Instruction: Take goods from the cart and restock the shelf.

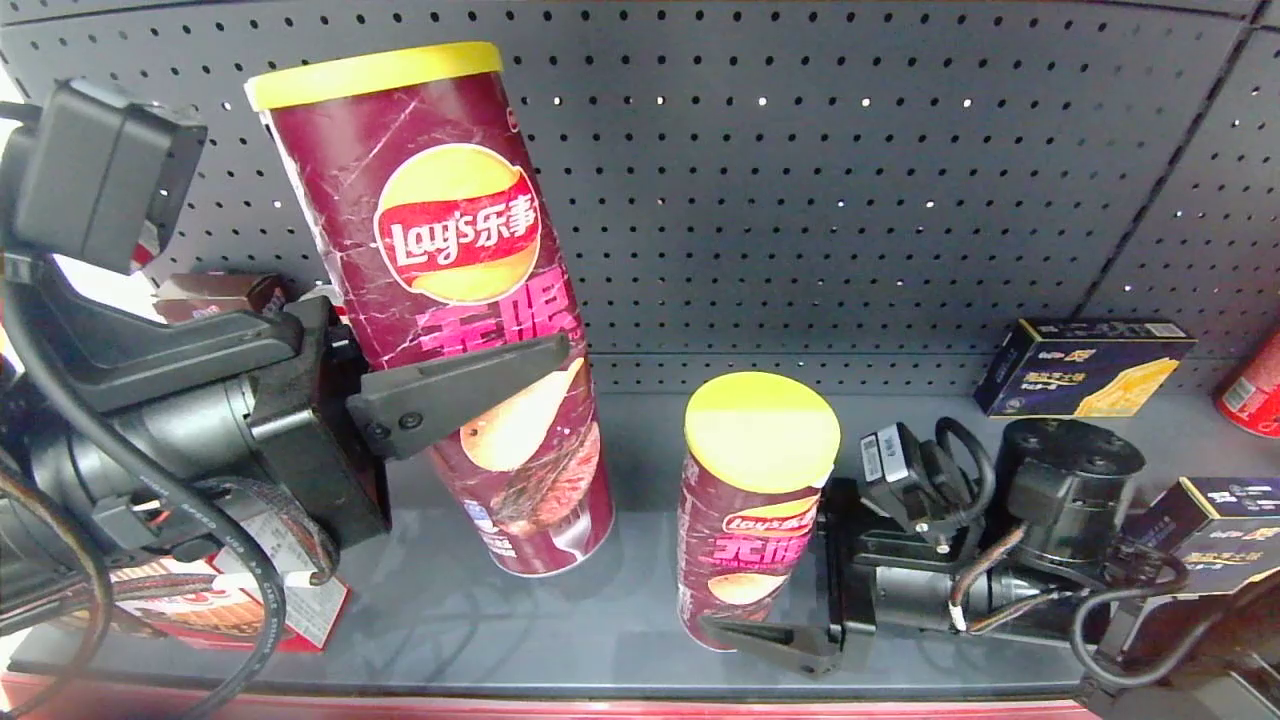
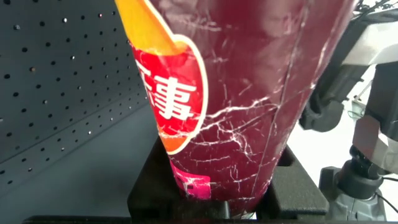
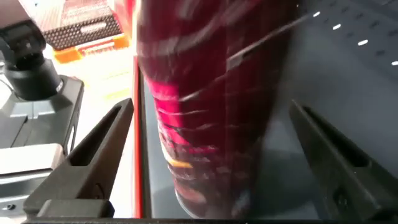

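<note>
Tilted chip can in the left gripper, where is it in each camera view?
Head view: tilted can at left, leaning over the shelf.
Left wrist view: tilted can up close, in the middle.
Right wrist view: the can there is the other, upright can.
Shared landmark: perforated back panel.
</note>
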Controlling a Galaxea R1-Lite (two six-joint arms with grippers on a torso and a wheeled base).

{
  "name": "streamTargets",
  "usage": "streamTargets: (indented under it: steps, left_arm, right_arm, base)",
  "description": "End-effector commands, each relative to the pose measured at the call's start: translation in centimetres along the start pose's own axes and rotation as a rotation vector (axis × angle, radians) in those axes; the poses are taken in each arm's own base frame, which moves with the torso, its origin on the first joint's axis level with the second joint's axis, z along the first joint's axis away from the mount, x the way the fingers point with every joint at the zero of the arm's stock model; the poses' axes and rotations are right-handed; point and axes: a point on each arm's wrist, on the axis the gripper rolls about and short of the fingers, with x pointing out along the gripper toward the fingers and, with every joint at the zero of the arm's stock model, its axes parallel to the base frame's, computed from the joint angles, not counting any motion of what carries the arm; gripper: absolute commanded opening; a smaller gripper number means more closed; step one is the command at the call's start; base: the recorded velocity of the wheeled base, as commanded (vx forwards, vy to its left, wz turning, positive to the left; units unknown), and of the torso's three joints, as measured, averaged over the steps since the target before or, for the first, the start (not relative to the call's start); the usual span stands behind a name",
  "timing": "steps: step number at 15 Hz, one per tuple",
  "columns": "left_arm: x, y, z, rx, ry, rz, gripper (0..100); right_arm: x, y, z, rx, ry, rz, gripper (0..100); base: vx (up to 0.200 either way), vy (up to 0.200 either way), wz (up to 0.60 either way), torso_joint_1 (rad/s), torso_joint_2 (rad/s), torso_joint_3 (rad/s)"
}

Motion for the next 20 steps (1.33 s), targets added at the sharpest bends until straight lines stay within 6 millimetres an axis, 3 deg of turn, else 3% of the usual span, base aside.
streamTargets:
  steps: [1, 6, 8, 10, 12, 13, 17, 20]
  left_arm:
    - [0.0, 0.0, 0.0, 0.0, 0.0, 0.0, 0]
    - [-1.3, -0.7, -0.1, -0.031, -0.008, 0.002, 0]
    - [-2.1, -1.1, -0.4, -0.032, -0.006, -0.001, 0]
    - [-2.2, -1.2, -0.4, -0.032, -0.006, -0.004, 0]
    - [-2.2, -1.2, -0.4, -0.032, -0.007, -0.005, 0]
    - [-2.3, -1.3, -0.3, -0.027, -0.01, -0.005, 0]
    - [-3.1, -1.8, -0.3, -0.021, -0.016, -0.009, 0]
    - [-3.6, -2.0, -0.4, -0.02, -0.018, -0.009, 0]
  right_arm:
    - [-3.0, 1.6, 2.6, -0.042, -0.05, -0.044, 100]
    - [-12.7, 5.7, 5.8, -0.065, -0.121, -0.259, 100]
    - [-16.5, 6.9, 6.6, -0.056, -0.097, -0.513, 100]
    - [-19.0, 9.4, 6.3, -0.034, -0.064, -0.743, 100]
    - [-20.3, 12.1, 5.5, -0.016, -0.062, -0.854, 100]
    - [-21.2, 14.3, 4.4, -0.002, -0.048, -0.959, 100]
    - [-23.0, 19.8, 1.0, 0.027, -0.013, -1.137, 100]
    - [-23.4, 20.4, -0.9, 0.066, 0.041, -1.298, 100]
  base:
    - [0.0, 0.0, 0.0, 0.0, 0.0, 0.0]
    - [0.0, 0.0, 0.0, 0.0, 0.0, 0.0]
    - [0.0, 0.0, 0.0, 0.0, 0.0, 0.0]
    - [0.0, 0.0, 0.0, 0.0, 0.0, 0.0]
    - [0.0, 0.0, 0.0, 0.0, 0.0, 0.0]
    - [0.0, 0.0, 0.0, 0.0, 0.0, 0.0]
    - [0.0, 0.0, 0.0, 0.0, 0.0, 0.0]
    - [0.0, 0.0, 0.0, 0.0, 0.0, 0.0]
